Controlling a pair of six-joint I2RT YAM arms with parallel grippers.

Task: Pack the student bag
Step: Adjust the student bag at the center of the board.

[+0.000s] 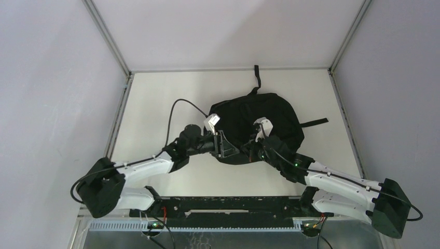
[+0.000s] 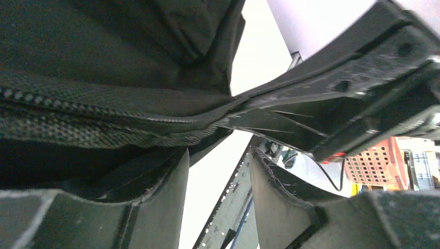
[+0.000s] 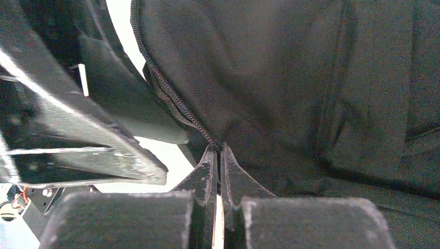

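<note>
- From the top camera we look down from above and behind the arm bases (image 1: 140, 199), far enough to take in the whole table (image 1: 155, 104) and the student bag (image 1: 270, 116).
- From the left wrist we look out past the left fingers (image 2: 155, 207), very close against the bag's zipper (image 2: 78, 104).
- From the right wrist we look past the right fingers (image 3: 202, 179), equally close.
- Both wrist views share that zipper edge.

**Clad in white, jointed in black**

Cased in glossy white along left arm (image 1: 148, 167) and right arm (image 1: 340, 180), with bulky black housings (image 1: 101, 191) at the joints. Trailed by a thin black cable (image 1: 181, 100). Tipped with scuffed matte-black fingers (image 3: 202, 179).
</note>
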